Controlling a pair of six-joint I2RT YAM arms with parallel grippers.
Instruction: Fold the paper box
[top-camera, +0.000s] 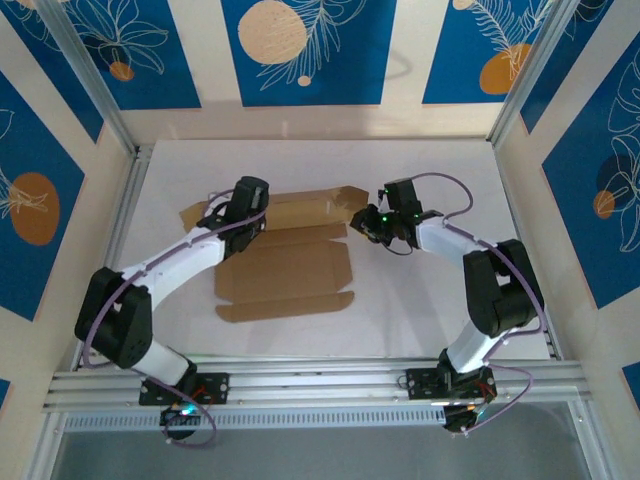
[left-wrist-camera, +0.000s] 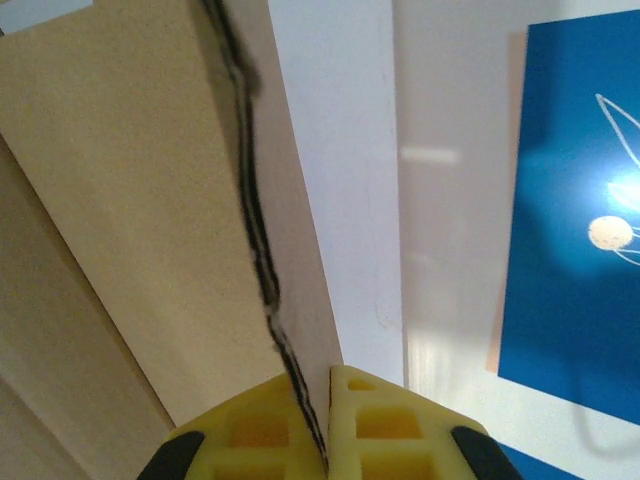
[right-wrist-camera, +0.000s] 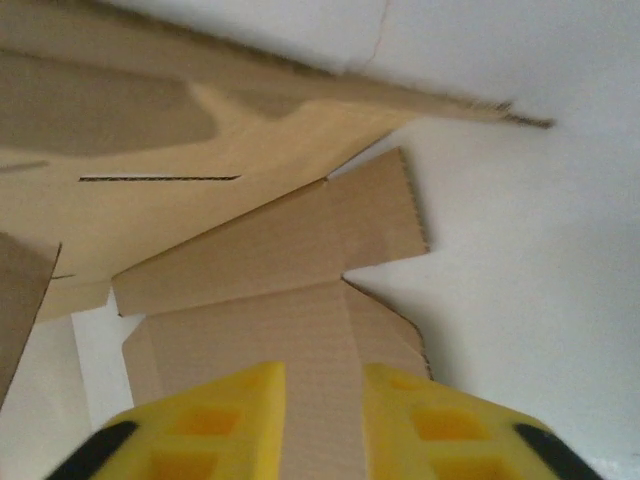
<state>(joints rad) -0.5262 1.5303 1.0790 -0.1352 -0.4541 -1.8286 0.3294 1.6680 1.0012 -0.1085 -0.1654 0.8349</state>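
Brown corrugated cardboard, a die-cut mailer sheet with flaps and slots, is my paper box. It lies mostly flat at the middle of the white table, and its far panel at twelve o'clock looks tipped up off the surface.

My left gripper is clenched on that panel's edge at about ten o'clock of the sheet. The wrist view shows the corrugated edge running straight between the yellow pads. My right gripper sits at two o'clock, by the sheet's far right corner. Its fingers are parted, a side flap lies ahead of it, and I can make out nothing pinched.

I judge we are early: the first wall is half up and there is no box shape yet. Next I want the right fingers to take the flap at two o'clock and turn it inward while the left holds the panel upright. A slip there could let the panel drop flat.
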